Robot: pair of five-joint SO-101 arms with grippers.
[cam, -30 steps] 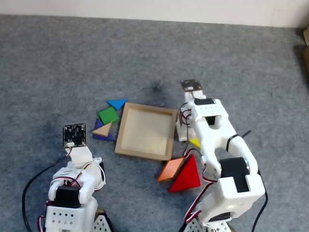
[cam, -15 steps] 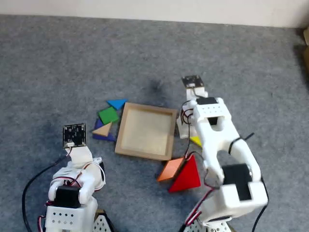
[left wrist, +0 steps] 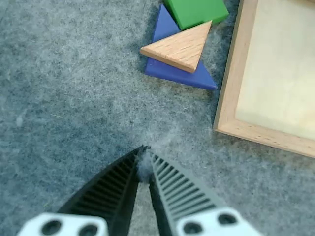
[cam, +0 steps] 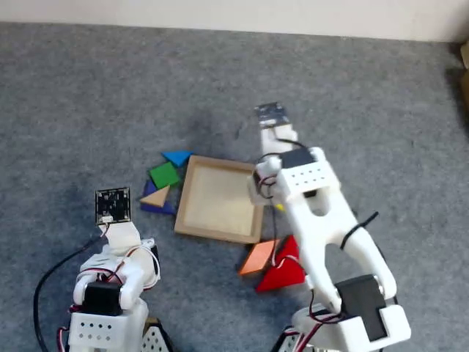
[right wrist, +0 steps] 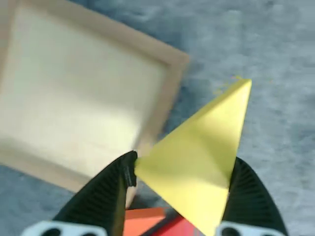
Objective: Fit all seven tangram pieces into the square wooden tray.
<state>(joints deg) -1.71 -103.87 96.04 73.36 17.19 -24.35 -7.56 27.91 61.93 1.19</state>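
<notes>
The right gripper [right wrist: 183, 167] pinches the yellow triangle [right wrist: 197, 157] between its two fingers, one finger on each side of the piece. The triangle sits at the tray [right wrist: 167, 98] edge on the right arm's side. One corner overlaps the rim in the right wrist view; contact with the rim cannot be determined. The orange piece [cam: 259, 257] and the red triangle [cam: 282, 269] lie side by side on the carpet [left wrist: 74, 98] near the tray corner closest to the right arm.

The left gripper [left wrist: 142, 160] has its fingers pressed together, gripping nothing, over bare carpet. Beyond it, beside the tray's opposite edge, the natural-wood triangle [left wrist: 179, 46] rests on the dark blue piece [left wrist: 197, 78]. The green square [left wrist: 196, 11] adjoins it. The light blue triangle [cam: 176, 157] lies farther along.
</notes>
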